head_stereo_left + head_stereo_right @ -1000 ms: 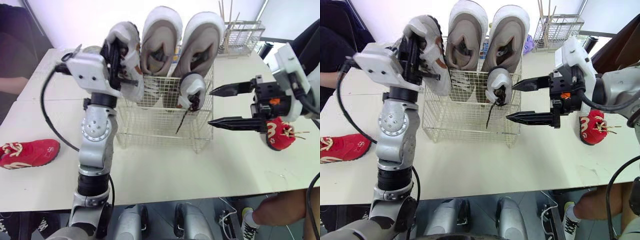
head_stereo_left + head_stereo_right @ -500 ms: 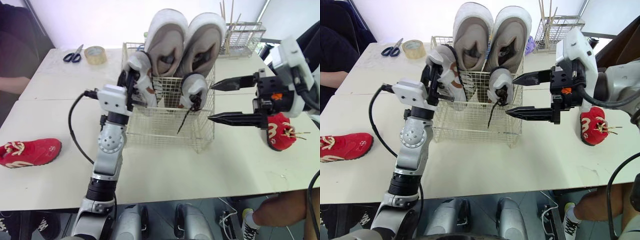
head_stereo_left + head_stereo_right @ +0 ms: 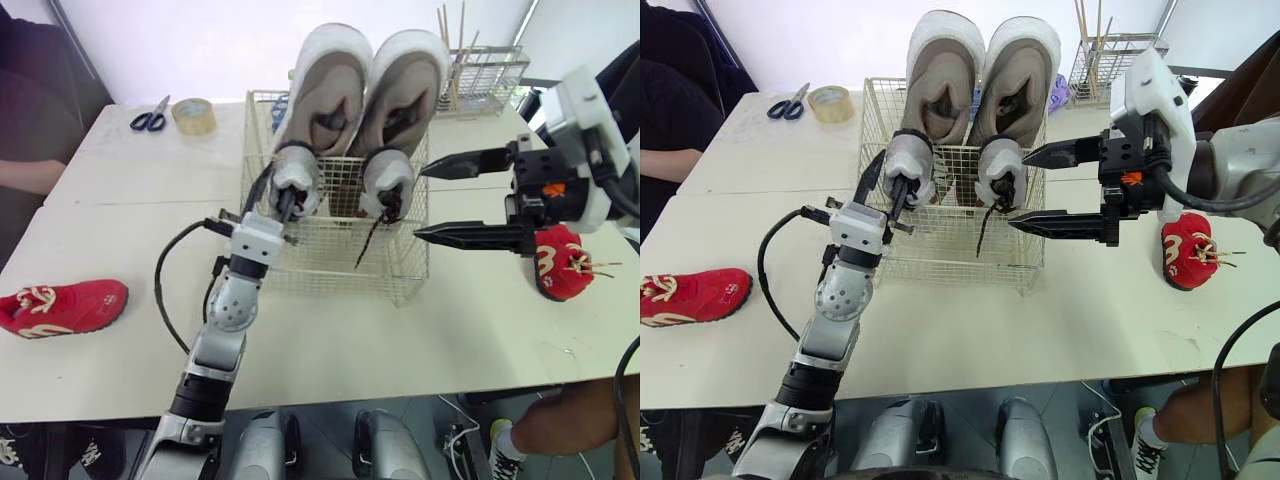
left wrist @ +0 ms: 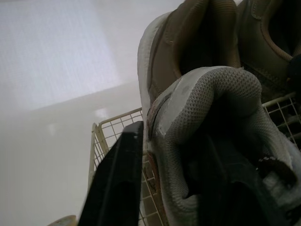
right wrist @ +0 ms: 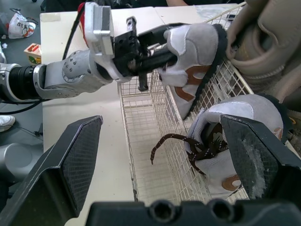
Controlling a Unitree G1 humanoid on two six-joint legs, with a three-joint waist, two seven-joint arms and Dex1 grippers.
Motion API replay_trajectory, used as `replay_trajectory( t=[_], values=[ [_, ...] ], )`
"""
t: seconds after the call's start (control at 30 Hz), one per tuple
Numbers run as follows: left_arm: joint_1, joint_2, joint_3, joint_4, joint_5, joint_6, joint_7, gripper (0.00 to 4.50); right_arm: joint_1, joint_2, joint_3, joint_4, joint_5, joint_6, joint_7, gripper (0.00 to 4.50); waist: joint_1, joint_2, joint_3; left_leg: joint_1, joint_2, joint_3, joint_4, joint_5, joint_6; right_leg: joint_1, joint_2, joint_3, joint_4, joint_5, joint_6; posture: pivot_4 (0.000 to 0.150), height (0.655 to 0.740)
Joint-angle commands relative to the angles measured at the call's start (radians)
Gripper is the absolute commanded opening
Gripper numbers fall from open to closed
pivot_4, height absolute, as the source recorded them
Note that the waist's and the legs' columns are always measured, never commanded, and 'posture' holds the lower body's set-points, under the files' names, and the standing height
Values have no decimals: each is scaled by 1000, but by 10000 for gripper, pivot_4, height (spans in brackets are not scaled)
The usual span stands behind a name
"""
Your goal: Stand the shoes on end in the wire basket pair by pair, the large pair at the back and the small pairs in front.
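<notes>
Grey mesh marks the step in hand. Our left pincer (image 3: 890,180) is letting go of the collar of the left grey shoe (image 3: 910,160), one finger outside and, as far as we can see, one inside. The shoe stands on end at the front left of the wire basket (image 3: 950,252). Its mate, the right grey shoe (image 3: 1000,165), stands just beside it at the front right, a dark lace hanging down inside the mesh. Behind them the large beige shoes (image 3: 942,75) stand on end along the back, rising well above the rim. Our right pincer (image 3: 1018,190) hangs spread wide just beside the basket's right side, holding nothing.

We judge the large pair done and the grey pair nearly seated. The next move calls for the left pincer to lift clear without tipping the shoe. The red pair lies on the worktop (image 3: 970,330), well apart: one red shoe (image 3: 692,295) at the far left, the other red shoe (image 3: 1185,250) near our right pincer. We cannot tell how much room is left in front.
</notes>
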Motion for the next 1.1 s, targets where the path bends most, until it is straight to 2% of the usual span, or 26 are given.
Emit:
replay_trajectory(
  t=[0.03,0.1,0.33,0.47,0.87,0.97,1.1],
  values=[
    [40,11,-1,19,14,16,-2,36045,-13,-8,-20,5,-5,-21,9,43537,0,1,0,0,0,0,0,0,0,0,0,0,0,0,0,1500,7400],
    [52,25,15,1,6,24,-6,44520,-6,-7,-19,11,-12,-31,17,43537,-2,2,-1,0,0,0,0,0,0,0,0,0,0,0,0,1500,7400],
    [63,60,66,-103,-147,87,-83,44520,19,0,-18,30,-34,-66,40,43537,-10,3,-1,0,2,1,-1,0,0,-2,1,0,0,0,0,1500,7400],
    [88,123,84,-191,-262,162,-195,44520,10,14,6,53,-54,-93,54,43537,-15,4,-1,0,3,1,-1,0,0,-2,3,0,0,0,0,1500,7400],
    [145,295,207,-420,-484,407,-364,44520,32,47,18,78,-96,-142,81,43537,-24,3,-1,-1,2,1,-2,0,-1,-2,2,0,-2,0,0,1500,7400],
    [170,354,226,-496,-577,494,-432,44520,49,38,7,83,-104,-145,85,43537,-24,3,0,-1,2,1,-2,0,-1,-2,2,0,-3,0,0,1500,7400],
    [204,497,297,-590,-813,747,-529,44520,100,0,-45,94,-109,-137,90,43537,-24,4,0,-1,2,1,-2,-1,-2,-2,2,0,-3,0,0,1500,7400]
  ],
)
